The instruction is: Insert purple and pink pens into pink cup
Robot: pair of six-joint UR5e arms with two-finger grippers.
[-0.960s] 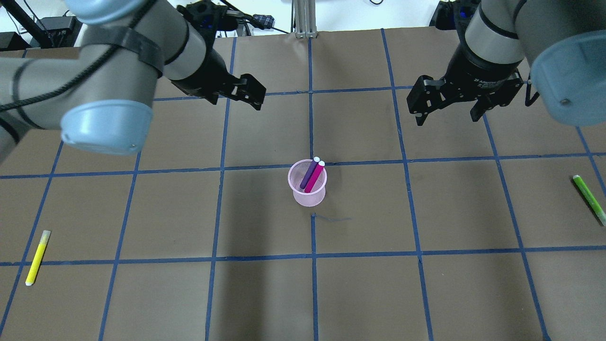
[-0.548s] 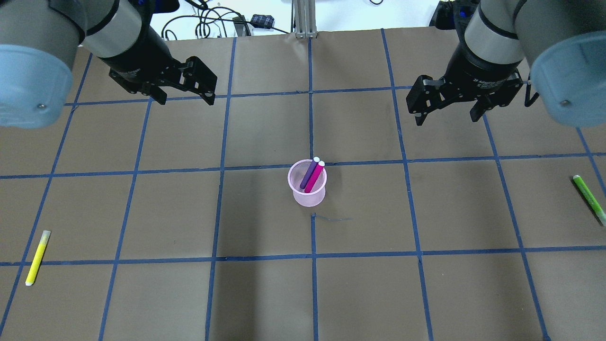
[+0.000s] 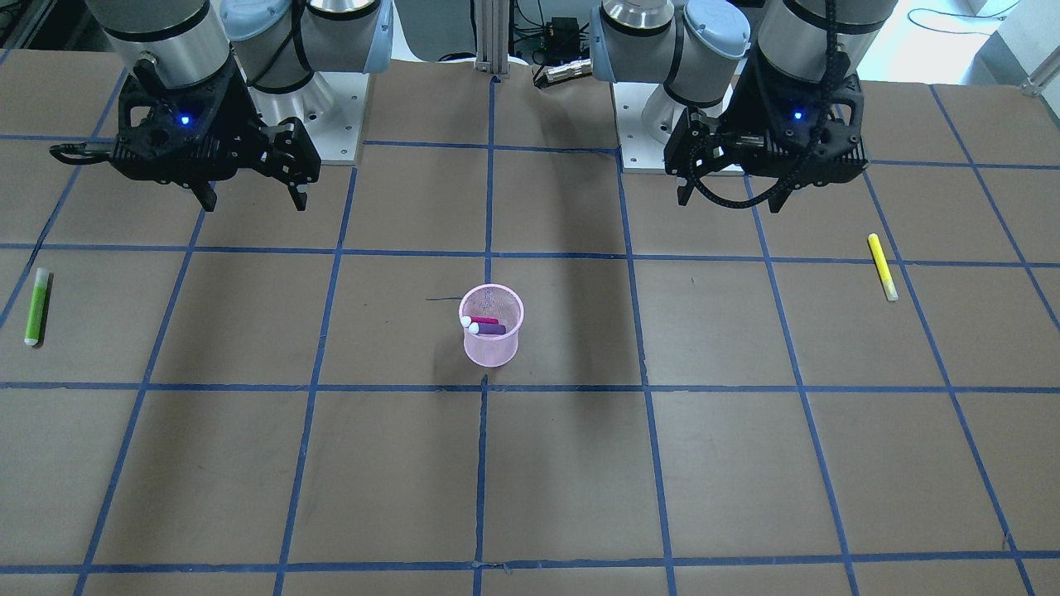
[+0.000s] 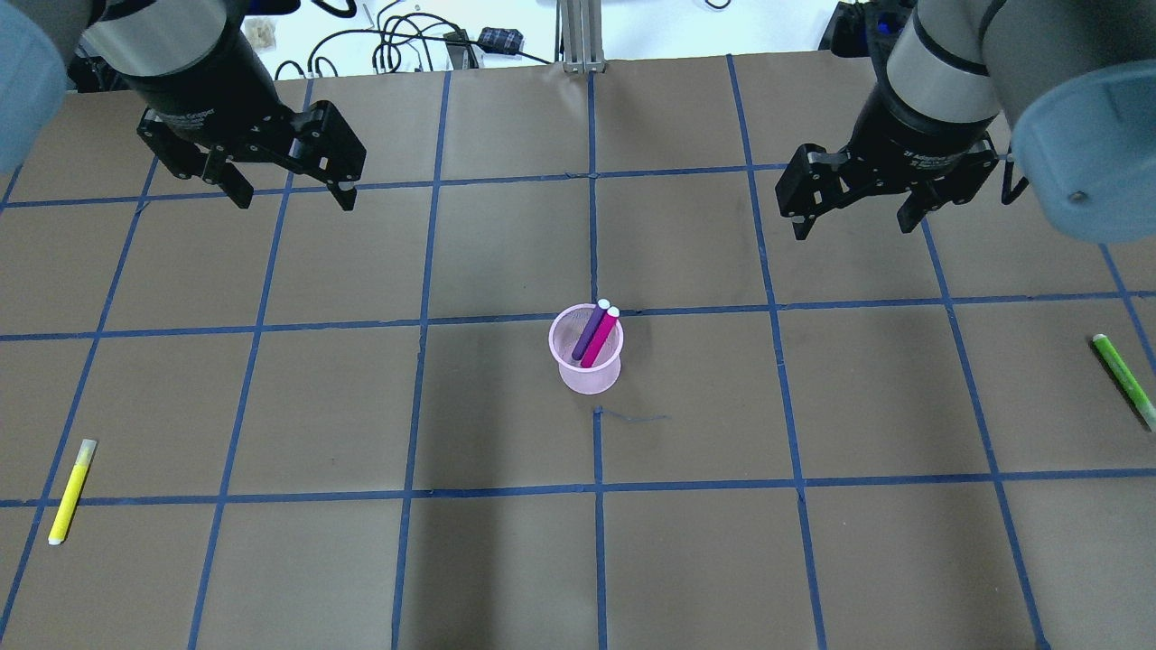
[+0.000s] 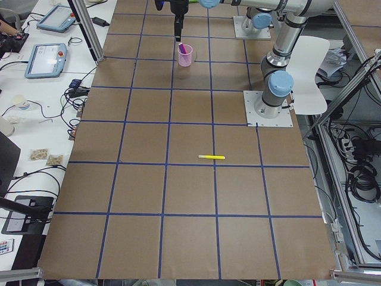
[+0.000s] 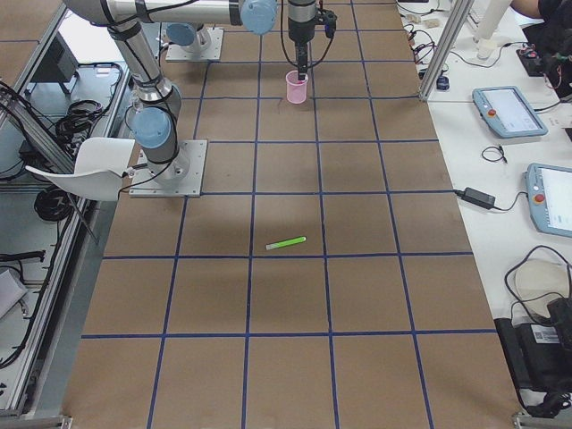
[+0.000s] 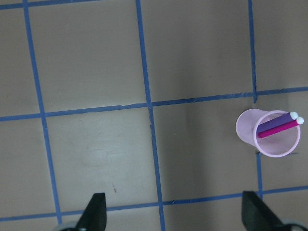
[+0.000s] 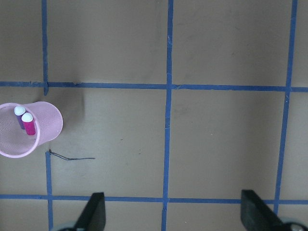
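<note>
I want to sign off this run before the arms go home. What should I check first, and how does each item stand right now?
1. The purple pen sits inside the pink cup: ok.
2. The pink pen sits inside the cup, beside the purple one: ok.
3. The cup stands upright on the table: ok.
4. The left gripper has its jaws open, holds nothing and is well clear of the cup: ok.
5. The right gripper has its jaws open, holds nothing and is well clear of the cup: ok.
6. The yellow pen and the green pen lie on the table, far from the cup: ok.
</note>
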